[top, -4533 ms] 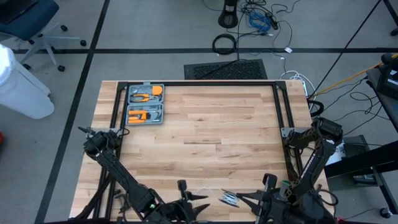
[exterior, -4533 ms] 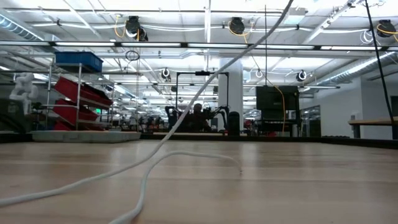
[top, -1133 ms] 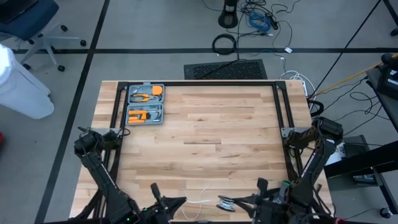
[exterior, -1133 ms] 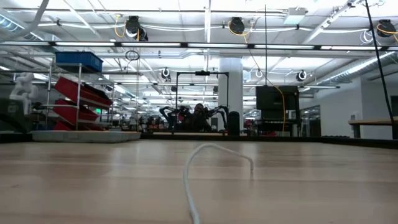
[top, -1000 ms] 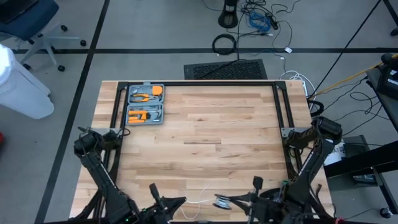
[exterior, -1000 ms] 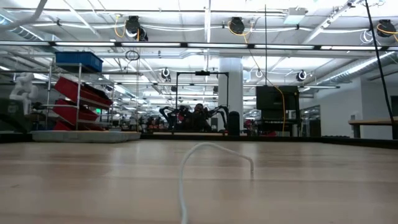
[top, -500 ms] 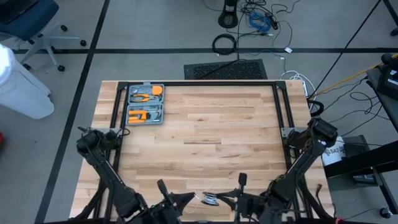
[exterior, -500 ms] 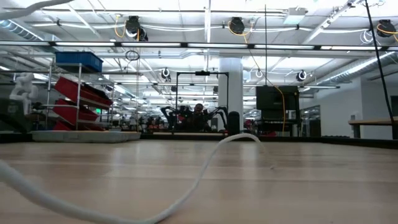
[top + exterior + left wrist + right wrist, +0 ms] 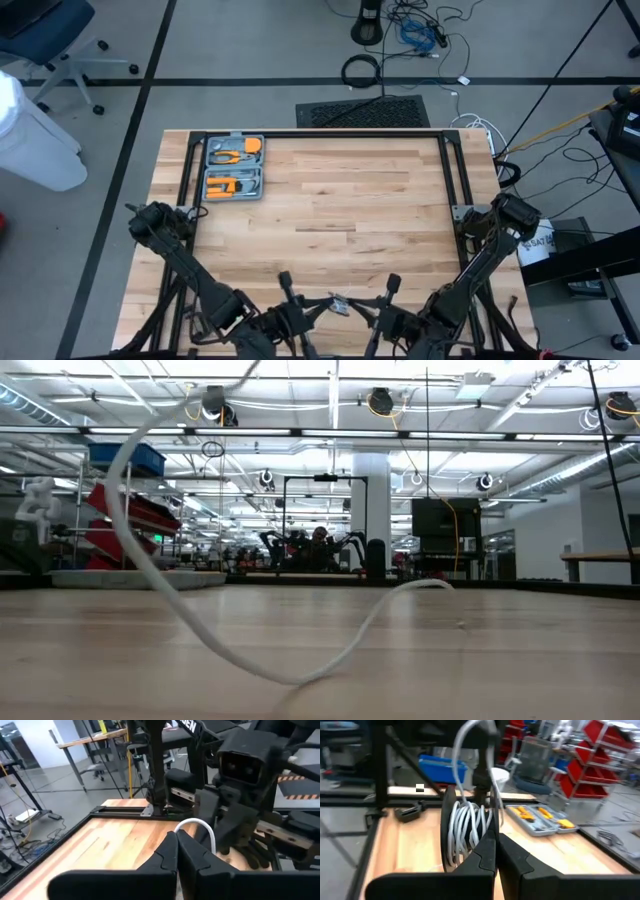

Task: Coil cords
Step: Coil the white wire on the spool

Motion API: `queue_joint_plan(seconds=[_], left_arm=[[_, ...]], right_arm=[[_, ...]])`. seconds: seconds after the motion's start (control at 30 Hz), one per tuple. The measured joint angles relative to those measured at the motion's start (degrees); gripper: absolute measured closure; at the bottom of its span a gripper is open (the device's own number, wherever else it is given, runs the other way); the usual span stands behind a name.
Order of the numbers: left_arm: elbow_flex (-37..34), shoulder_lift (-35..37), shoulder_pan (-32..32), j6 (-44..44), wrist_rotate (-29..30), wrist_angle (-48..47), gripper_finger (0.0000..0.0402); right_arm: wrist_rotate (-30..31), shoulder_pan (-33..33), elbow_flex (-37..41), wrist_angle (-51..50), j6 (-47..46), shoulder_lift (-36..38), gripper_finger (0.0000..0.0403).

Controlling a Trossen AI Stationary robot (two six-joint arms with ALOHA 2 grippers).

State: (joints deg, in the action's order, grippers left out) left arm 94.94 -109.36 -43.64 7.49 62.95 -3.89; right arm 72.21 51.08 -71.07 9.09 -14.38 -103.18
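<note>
A thin white cord (image 9: 205, 622) runs as a loose loop from high up down onto the wooden table (image 9: 330, 210) and on to its free end (image 9: 425, 585). Part of it is wound on a small black-and-silver reel (image 9: 465, 835), which is off the table near the near edge (image 9: 338, 304). My right gripper (image 9: 495, 840) is shut at the reel. My left gripper (image 9: 176, 840) faces it from close by (image 9: 322, 303), shut on the cord. My left gripper pinches the white cord between its two fingertips. The cord bends out of the tips in a short arch (image 9: 197, 824) toward my right gripper. The fingers point nearly level toward the table's right. My right gripper holds the reel at the rim beside the white windings (image 9: 487, 827); its own fingers hide the exact spot. The fingers point nearly level toward the table's left. The reel stands on edge, clear of the table, and the cord rises from its top (image 9: 465, 745).
A grey tool case (image 9: 233, 167) with orange tools lies open at the table's far left corner. A black frame (image 9: 320, 135) runs along the far edge and both sides. The middle of the table is bare wood.
My two grippers have come together near the table's near edge: the left toward the right and a little up, rolling its wrist, the right toward the left with the reel. The cord's loop, which lay low on the table, now rises high on one side.
</note>
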Motion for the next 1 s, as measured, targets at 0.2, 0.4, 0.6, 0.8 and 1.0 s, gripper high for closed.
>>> queue_joint_plan(seconds=[0.2,0.4,0.6,0.8,1.0], left_arm=[[0.0,-0.02,-0.33,-1.85,0.37,-0.24,0.04],[0.0,-0.02,-0.78,-4.28,5.92,-0.27,0.04],[0.0,-0.04,-1.92,-5.48,10.23,-0.83,0.04],[0.0,-0.07,-2.86,-6.76,10.26,-0.74,0.04],[0.0,-0.07,-2.55,-6.27,2.6,2.5,0.04]], right_arm=[[4.42,-0.12,0.0,-0.05,-1.02,0.0,0.0403],[5.56,-0.07,0.0,-0.33,-2.95,0.0,0.0403],[6.26,0.76,0.0,-0.35,-4.45,0.0,0.0403],[11.1,0.73,0.0,-0.35,-5.07,0.0,0.0403],[13.36,-0.21,0.0,-0.34,-5.03,0.0,0.0403]])
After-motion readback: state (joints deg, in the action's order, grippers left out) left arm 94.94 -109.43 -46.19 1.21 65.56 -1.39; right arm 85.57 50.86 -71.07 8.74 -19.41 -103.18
